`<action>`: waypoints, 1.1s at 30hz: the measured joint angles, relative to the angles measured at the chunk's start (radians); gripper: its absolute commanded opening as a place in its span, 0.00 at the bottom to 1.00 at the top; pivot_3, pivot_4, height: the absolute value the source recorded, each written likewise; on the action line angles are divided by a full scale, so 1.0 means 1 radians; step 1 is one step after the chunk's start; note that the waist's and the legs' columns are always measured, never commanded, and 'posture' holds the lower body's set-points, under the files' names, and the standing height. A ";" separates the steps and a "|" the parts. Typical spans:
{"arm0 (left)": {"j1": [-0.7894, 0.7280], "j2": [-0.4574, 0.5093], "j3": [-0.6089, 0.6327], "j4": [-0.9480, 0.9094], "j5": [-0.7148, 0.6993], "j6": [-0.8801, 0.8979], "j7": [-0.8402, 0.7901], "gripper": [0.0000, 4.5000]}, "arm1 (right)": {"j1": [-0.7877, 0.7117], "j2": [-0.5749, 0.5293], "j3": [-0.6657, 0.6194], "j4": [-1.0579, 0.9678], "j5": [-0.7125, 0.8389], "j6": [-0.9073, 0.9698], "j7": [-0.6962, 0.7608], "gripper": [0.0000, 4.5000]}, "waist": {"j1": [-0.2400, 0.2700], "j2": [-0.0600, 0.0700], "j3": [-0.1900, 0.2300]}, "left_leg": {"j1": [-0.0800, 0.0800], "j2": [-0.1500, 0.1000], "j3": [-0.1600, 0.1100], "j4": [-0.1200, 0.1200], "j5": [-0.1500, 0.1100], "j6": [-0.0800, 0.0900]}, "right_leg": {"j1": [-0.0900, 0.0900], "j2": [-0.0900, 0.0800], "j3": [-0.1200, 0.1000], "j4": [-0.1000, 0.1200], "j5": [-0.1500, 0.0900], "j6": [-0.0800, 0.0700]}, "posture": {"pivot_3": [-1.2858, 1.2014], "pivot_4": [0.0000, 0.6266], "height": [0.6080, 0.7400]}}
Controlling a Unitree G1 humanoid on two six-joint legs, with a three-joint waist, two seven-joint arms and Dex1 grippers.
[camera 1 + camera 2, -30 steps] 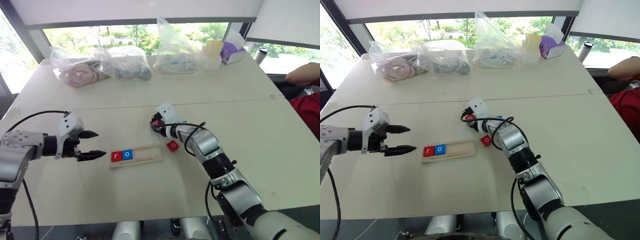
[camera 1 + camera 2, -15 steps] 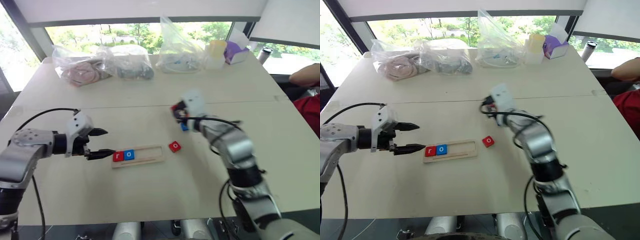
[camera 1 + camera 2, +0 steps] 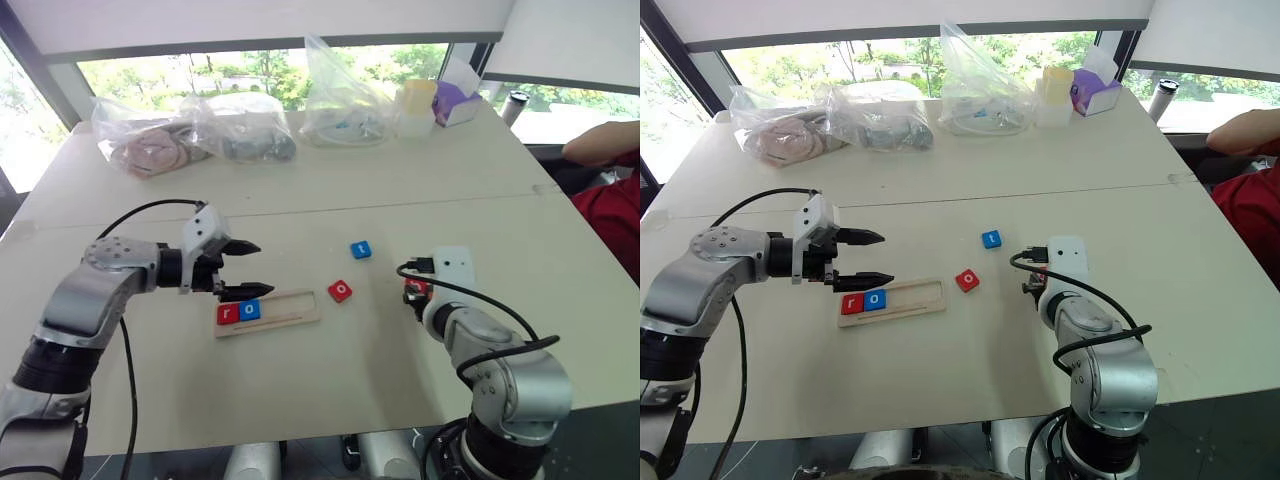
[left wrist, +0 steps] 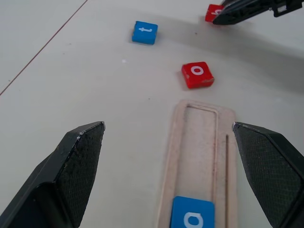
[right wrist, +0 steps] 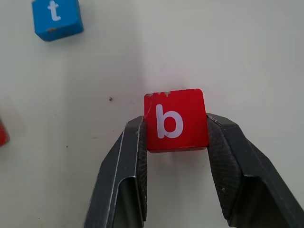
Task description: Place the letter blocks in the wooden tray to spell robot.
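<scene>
Pale desk carrying wooden tray, near front edge, holding r, o. Right end effector gripping red b block toward right edge. Left end effector gaping wide, hovering by tray. Next: b going down on desk, right of tray.

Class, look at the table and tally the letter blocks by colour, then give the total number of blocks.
Red blocks: 3, namely r in the wooden tray, o on the table, b between the fingers of the right gripper
Blue blocks: 2, namely o in the tray, t on the table
Total: 5 blocks
</scene>
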 measured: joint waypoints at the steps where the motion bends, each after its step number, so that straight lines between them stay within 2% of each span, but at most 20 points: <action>1: -0.005 0.000 0.000 0.007 0.004 -0.006 -0.001 1.00 | 0.000 0.006 -0.004 0.002 0.001 0.000 0.001 0.70 | 0.000 0.000 0.000 | 0.000 0.000 0.000 0.000 0.000 0.000 | 0.000 0.000 0.000 0.000 0.000 0.001 | 0.52 0.24 1.00; 3: -0.010 0.000 0.000 0.012 0.011 -0.014 -0.003 1.00 | -0.005 -0.001 0.003 0.003 0.001 0.000 0.003 0.89 | -0.001 0.000 0.000 | -0.001 0.000 0.001 -0.001 0.000 0.000 | 0.000 -0.001 0.000 -0.001 0.001 0.003 | 0.52 0.24 1.00; 7: -0.004 0.001 0.000 0.010 0.012 -0.015 -0.005 1.00 | -0.041 -0.082 0.002 0.004 0.003 0.000 0.021 0.89 | 0.000 0.000 0.000 | -0.001 -0.001 0.001 -0.001 0.000 0.000 | 0.000 -0.002 0.000 -0.002 -0.001 0.001 | 0.52 0.24 1.00; 9: 0.010 0.009 0.001 0.009 0.012 -0.015 -0.009 1.00 | -0.095 -0.237 0.004 -0.018 0.038 -0.002 0.082 0.89 | 0.000 0.001 0.001 | -0.001 -0.002 0.002 0.000 0.000 0.000 | 0.000 -0.003 0.001 -0.002 -0.001 0.001 | 0.52 0.24 1.00; 11: 0.020 0.021 0.002 0.009 0.010 -0.010 -0.015 1.00 | -0.130 -0.346 -0.016 -0.036 0.080 -0.038 0.166 0.89 | 0.000 0.000 0.001 | 0.000 -0.002 0.001 0.000 0.000 0.000 | 0.000 -0.002 0.001 -0.002 -0.002 0.001 | 0.52 0.24 1.00; 14: 0.020 0.040 0.002 -0.021 -0.015 0.017 -0.047 1.00 | -0.118 -0.563 -0.022 0.001 0.232 -0.224 0.450 0.89 | 0.000 -0.002 0.003 | 0.000 -0.001 0.001 -0.002 0.000 0.000 | 0.001 -0.001 0.000 -0.003 -0.002 0.002 | 0.52 0.24 1.00; 16: 0.021 0.064 0.003 -0.062 -0.040 0.046 -0.073 1.00 | -0.042 -0.713 -0.023 0.048 0.319 -0.451 0.697 0.89 | 0.002 -0.003 0.004 | 0.000 -0.001 0.001 -0.004 0.000 0.000 | 0.001 -0.001 0.000 -0.003 -0.003 0.004 | 0.52 0.24 1.00; 18: 0.027 0.095 0.005 -0.101 -0.061 0.075 -0.092 1.00 | 0.048 -0.814 -0.020 0.136 0.370 -0.654 0.906 0.89 | 0.002 -0.005 0.004 | 0.001 -0.001 0.001 -0.006 0.000 0.000 | 0.002 -0.001 0.000 -0.005 -0.002 0.007 | 0.52 0.24 1.00; 22: 0.036 0.118 0.012 -0.158 -0.096 0.105 -0.104 1.00 | 0.077 -0.876 -0.004 0.327 0.361 -0.935 1.071 0.89 | -0.002 -0.006 0.006 | 0.002 -0.002 0.004 -0.005 0.000 0.000 | 0.001 -0.002 0.003 -0.005 -0.001 0.007 | 0.52 0.24 1.00; 24: 0.073 0.149 0.036 -0.203 -0.117 0.128 -0.105 1.00 | 0.050 -0.913 0.055 0.500 0.301 -1.136 1.143 0.89 | -0.003 -0.009 0.007 | 0.003 -0.001 0.005 -0.005 0.000 0.000 | 0.002 -0.001 0.003 -0.004 -0.003 0.004 | 0.52 0.24 1.00; 29: 0.247 0.230 0.116 -0.272 -0.121 0.163 -0.068 1.00 | -0.104 -0.863 0.167 0.932 0.193 -1.464 1.232 0.89 | -0.009 -0.009 0.009 | 0.004 -0.001 0.007 -0.005 0.000 0.000 | 0.001 0.000 0.006 -0.002 -0.003 0.003 | 0.52 0.24 1.00; 33: 0.305 0.247 0.166 -0.279 -0.122 0.166 -0.045 1.00 | -0.161 -0.842 0.207 1.099 0.156 -1.640 1.279 0.89 | 0.004 -0.009 0.009 | 0.003 -0.001 0.007 -0.004 0.000 0.000 | 0.000 -0.001 0.006 -0.002 -0.002 0.003 | 0.52 0.24 1.00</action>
